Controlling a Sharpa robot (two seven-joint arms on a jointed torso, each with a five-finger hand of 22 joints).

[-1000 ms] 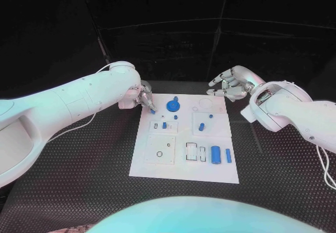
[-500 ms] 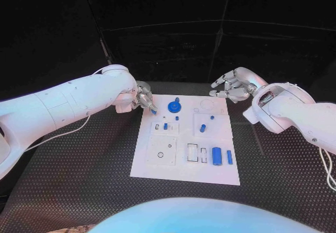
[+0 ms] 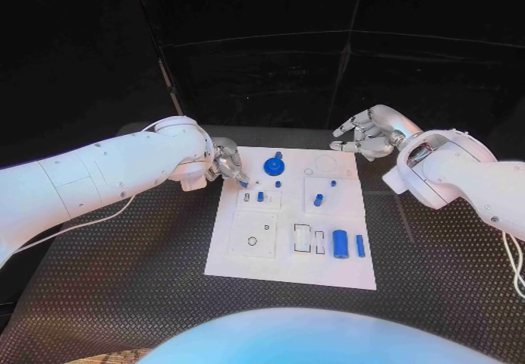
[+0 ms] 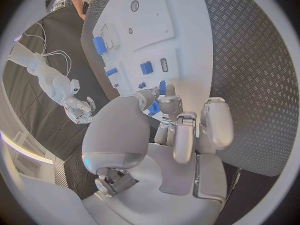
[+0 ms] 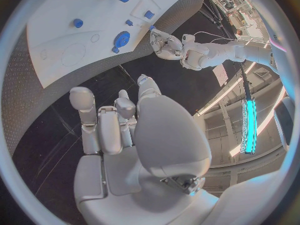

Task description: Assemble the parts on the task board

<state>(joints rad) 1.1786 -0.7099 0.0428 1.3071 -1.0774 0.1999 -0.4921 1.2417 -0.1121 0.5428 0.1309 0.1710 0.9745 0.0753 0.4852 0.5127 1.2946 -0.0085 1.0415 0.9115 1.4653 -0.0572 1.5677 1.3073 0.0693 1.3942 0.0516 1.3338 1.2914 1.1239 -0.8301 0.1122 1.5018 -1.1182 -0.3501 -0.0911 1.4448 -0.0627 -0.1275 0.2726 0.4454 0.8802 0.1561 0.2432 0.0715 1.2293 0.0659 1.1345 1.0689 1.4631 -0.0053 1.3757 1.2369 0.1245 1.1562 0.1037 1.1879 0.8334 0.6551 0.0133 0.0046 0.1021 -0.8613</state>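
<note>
The white task board [image 3: 254, 262] lies in the middle of the black table. My left hand [image 3: 227, 164] hovers at the board's far left corner and pinches a small blue part [image 3: 243, 183] between thumb and finger; the left wrist view shows that part [image 4: 154, 106] at the fingertips. My right hand [image 3: 366, 133] hangs over the far right corner, fingers apart and holding nothing. A round blue knob [image 3: 274, 165], a short peg [image 3: 319, 200], a blue cylinder [image 3: 341, 243] and a thin blue bar [image 3: 359, 244] sit on the board.
Small raised white plates with slots and holes cover the board, such as one at the near left [image 3: 253, 232]. Black ribbed matting [image 3: 131, 273] surrounds the board on all sides. In the right wrist view the board [image 5: 56, 15] lies beyond the fingers.
My left hand has come slightly nearer along the board's left edge, still pinching the small blue part. The right hand has barely moved.
</note>
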